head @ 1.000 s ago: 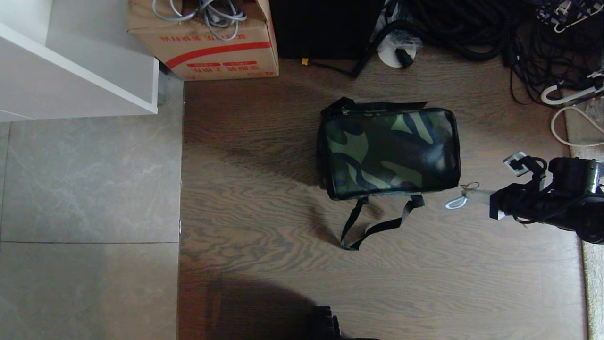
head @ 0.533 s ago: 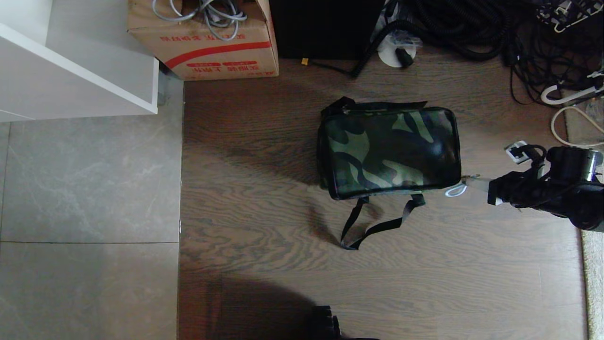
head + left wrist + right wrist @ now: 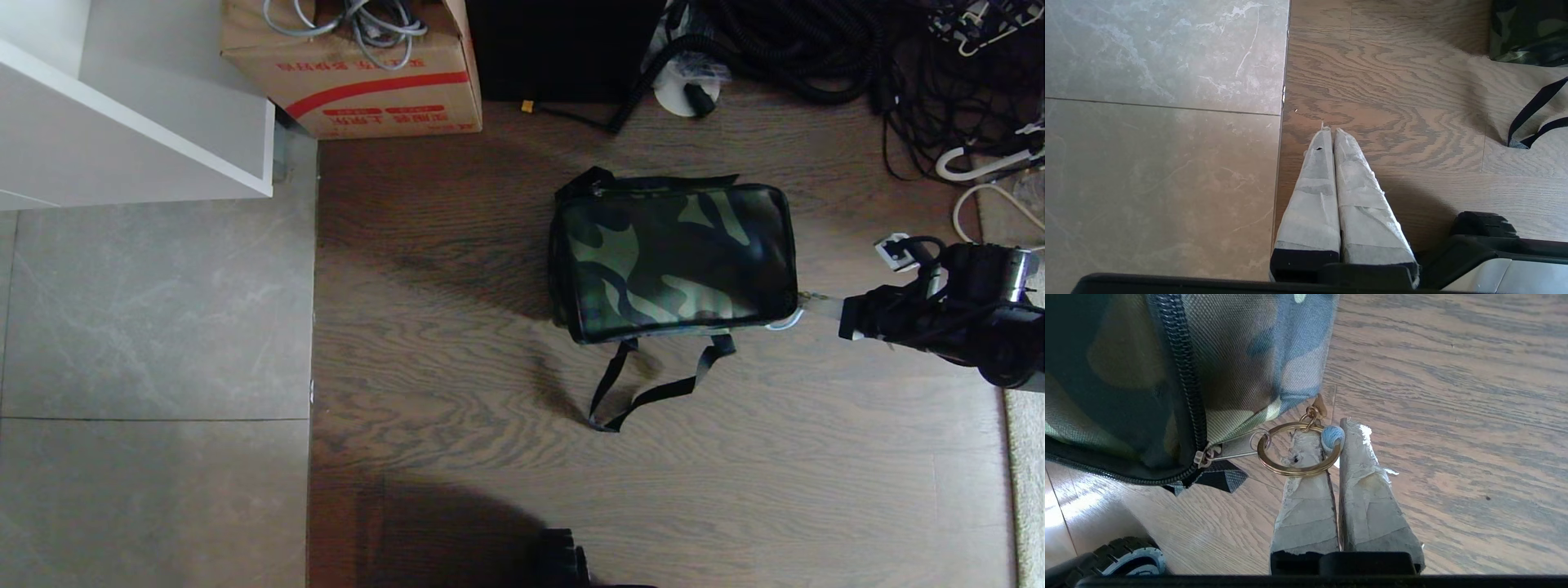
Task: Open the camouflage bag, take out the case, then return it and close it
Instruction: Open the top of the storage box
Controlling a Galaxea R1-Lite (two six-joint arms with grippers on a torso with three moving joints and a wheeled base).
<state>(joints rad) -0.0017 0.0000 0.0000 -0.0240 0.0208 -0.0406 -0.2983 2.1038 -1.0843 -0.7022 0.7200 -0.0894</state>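
Camouflage bag (image 3: 673,260) lies flat on the wood floor (image 3: 457,384), lid zipped, straps trailing toward the robot; the case is not visible, presumably inside the bag. Right gripper (image 3: 1336,433) sits low at the bag's near right corner, fingers clenched on the gold key ring (image 3: 1298,451) that hangs off the zipper pull (image 3: 1224,451). A pale blue bead on the ring is pinched between the taped tips. The ring likely serves as a handle: far easier for blunt taped fingers than the thin metal tab itself. The slider rests at a corner of the zipper track (image 3: 1182,375), and the closure reads as fully shut and the opening step barely begun. The low, nearly level approach probably lines the pull with the track round the corner. Left gripper (image 3: 1329,131) hangs parked over the seam between tile and wood, fingers pressed together on nothing, well apart from the bag. A cardboard box (image 3: 359,69) and cables (image 3: 816,49) lie beyond, out of the way.
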